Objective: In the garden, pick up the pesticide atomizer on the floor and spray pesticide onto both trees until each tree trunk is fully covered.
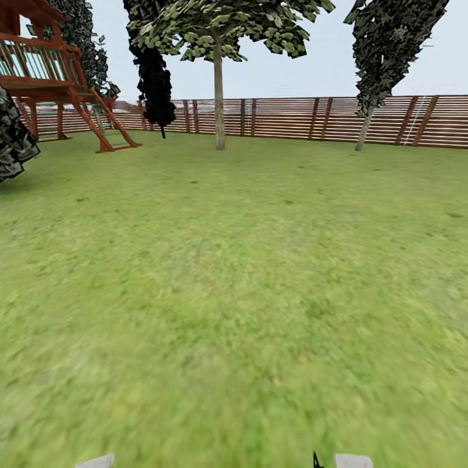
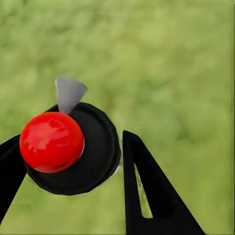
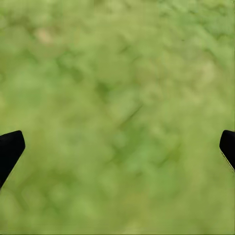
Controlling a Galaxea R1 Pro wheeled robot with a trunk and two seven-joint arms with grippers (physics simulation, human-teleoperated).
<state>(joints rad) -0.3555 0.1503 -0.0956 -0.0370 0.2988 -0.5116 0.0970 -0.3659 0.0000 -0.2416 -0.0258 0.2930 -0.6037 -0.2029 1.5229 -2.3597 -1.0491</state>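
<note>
The pesticide atomizer (image 2: 93, 152) has a glossy red ball top, a round black body and a grey cone nozzle. My left gripper (image 2: 73, 147) is shut on it, one black finger on each side, above blurred grass. My right gripper (image 3: 122, 142) is open over the lawn, holding nothing, its fingertips (image 3: 10, 149) at the picture's edges. In the head view a tree (image 1: 219, 39) with a straight pale grey-tan trunk (image 1: 219, 104) and a leafy crown stands far ahead by the fence.
The garden lawn (image 1: 234, 292) stretches ahead to a brown slatted fence (image 1: 292, 118). A red wooden play tower (image 1: 52, 78) with a ladder stands at the far left. Dark cypress-like trees (image 1: 156, 84) rise by the fence; another cypress (image 1: 383, 58) is at the right.
</note>
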